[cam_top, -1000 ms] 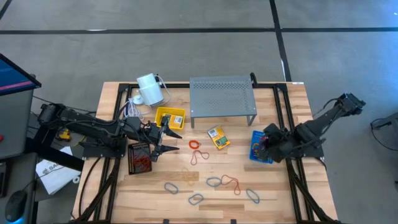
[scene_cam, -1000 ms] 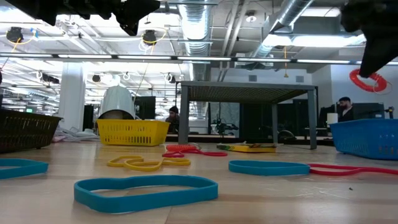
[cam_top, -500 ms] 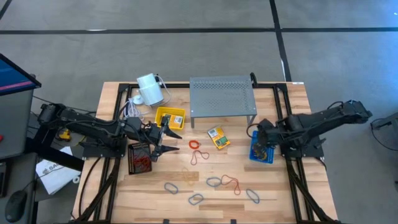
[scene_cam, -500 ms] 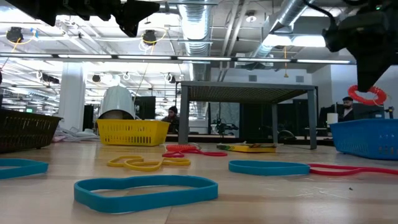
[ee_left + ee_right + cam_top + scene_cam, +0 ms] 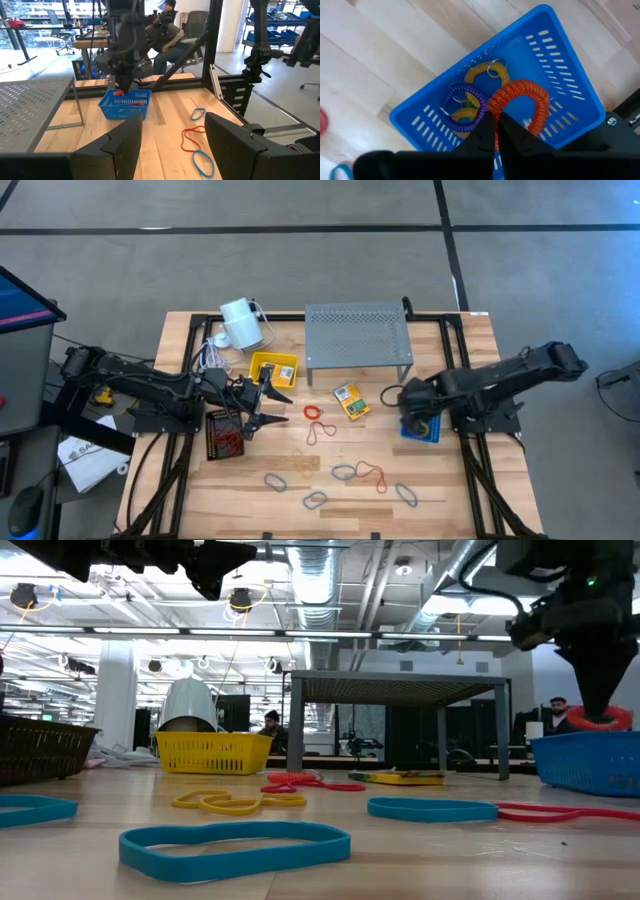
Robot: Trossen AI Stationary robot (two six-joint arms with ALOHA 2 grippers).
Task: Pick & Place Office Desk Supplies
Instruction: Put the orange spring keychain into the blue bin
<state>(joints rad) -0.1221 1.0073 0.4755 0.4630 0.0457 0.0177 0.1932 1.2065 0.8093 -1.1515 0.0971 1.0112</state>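
Right gripper [image 5: 496, 131]: clenched on an orange coil loop [image 5: 520, 100] — above the blue basket [image 5: 560, 65].
Left gripper [image 5: 262, 402]: released, empty — beside the dark basket [image 5: 224, 434].

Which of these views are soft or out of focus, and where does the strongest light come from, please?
Low view: the nearest blue band is soft, and ceiling lights glare behind the shelf. Right wrist view: the gripper is a blurred silhouette, while the blue basket is sharp. Left wrist view: the right arm is blurred. High view: evenly lit, with faint shadows.
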